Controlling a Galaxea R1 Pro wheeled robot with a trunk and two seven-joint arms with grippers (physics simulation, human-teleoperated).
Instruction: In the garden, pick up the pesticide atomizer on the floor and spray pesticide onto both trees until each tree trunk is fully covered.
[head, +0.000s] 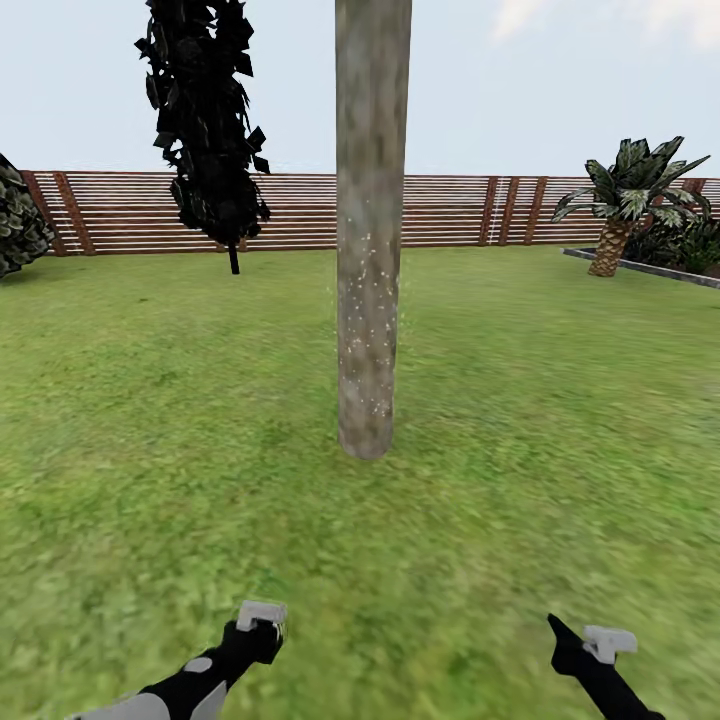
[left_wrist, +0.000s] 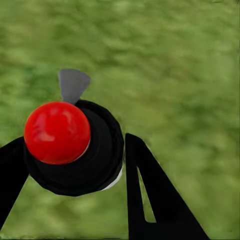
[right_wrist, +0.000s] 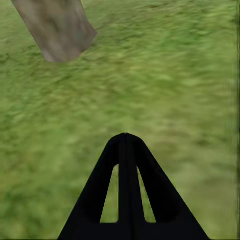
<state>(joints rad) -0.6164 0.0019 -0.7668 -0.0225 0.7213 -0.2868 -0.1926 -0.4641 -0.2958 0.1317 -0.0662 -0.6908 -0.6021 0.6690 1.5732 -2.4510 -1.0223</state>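
Note:
A thick beige-grey tree trunk (head: 372, 250) rises from the grass floor (head: 150, 450) straight ahead, with fine white specks scattered over its lower half. Its base (right_wrist: 57, 27) also shows in the right wrist view. My left gripper (head: 258, 632) is low at the near left, shut on the pesticide atomizer (left_wrist: 75, 150), a black bottle with a red knob and a grey nozzle tab. The bottle sits between the two black fingers (left_wrist: 150, 200). My right gripper (head: 565, 640) hangs at the near right over grass, its fingers (right_wrist: 125, 165) pressed together and holding nothing.
A thin near-black tree (head: 205, 120) stands at the back left before the brown slat fence (head: 450, 210). A palm (head: 625, 200) and a grey border edge (head: 640, 265) lie at the right, and a dark bush (head: 15, 225) at the far left.

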